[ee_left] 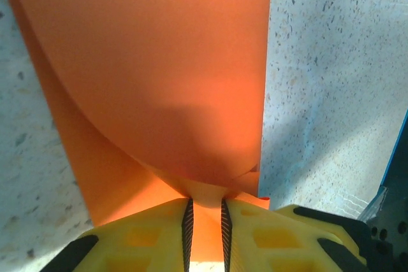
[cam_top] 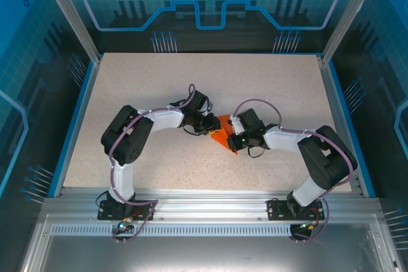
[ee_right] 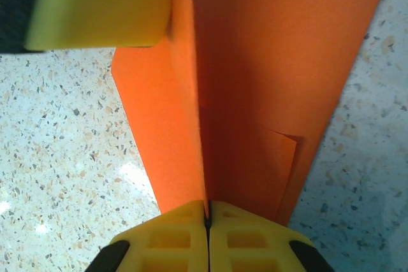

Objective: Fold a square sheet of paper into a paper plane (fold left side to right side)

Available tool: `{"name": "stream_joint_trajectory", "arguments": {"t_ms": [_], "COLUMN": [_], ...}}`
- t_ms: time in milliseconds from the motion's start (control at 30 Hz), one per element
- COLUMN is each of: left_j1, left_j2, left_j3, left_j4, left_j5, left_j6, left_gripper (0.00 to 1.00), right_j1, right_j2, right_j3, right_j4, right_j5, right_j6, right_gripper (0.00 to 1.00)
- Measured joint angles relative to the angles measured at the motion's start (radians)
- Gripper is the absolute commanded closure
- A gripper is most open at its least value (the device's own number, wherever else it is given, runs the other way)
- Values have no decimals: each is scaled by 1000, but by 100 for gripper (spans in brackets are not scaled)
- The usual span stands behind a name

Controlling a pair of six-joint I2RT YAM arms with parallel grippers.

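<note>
bench [cam_top: 159,87]: speckled; I see both arms meeting at its middle.
square sheet of paper [cam_top: 224,138]: orange, mid-bench between the grippers, one flap curled up.
left gripper [ee_left: 205,211]: nearly closed, pinching the sheet's edge.
right gripper [ee_right: 208,211]: fully closed, clamping a raised fold.

The top camera looks steeply down from high above the folded orange-red paper sheet [cam_top: 224,138], far off. The left wrist camera hangs close over the sheet [ee_left: 159,87]. The right wrist camera views it [ee_right: 255,81] equally near, from the opposite side. All three share the sheet and the speckled beige tabletop [cam_top: 159,81] around it.
</note>
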Motion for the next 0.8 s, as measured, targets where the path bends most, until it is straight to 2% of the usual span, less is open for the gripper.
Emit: {"name": "stream_joint_trajectory", "arguments": {"t_ms": [133, 300, 467, 800], "left_j1": [-6, -11, -11, -12], "left_j2": [14, 20, 21, 21], "left_j3": [11, 15, 19, 19], "left_j4": [-1, 0, -3, -4], "left_j5": [0, 0, 0, 0], "left_j6": [0, -2, -1, 0], "left_gripper": [78, 78, 78, 78], "right_j1": [-5, -10, -32, -51], "right_j2": [0, 0, -3, 6], "right_j3": [0, 0, 10, 119], "right_j4": [0, -5, -25, -74], "right_j5": [-10, -29, -69, -110], "right_j6": [14, 26, 32, 7], "right_gripper": [92, 75, 66, 65]}}
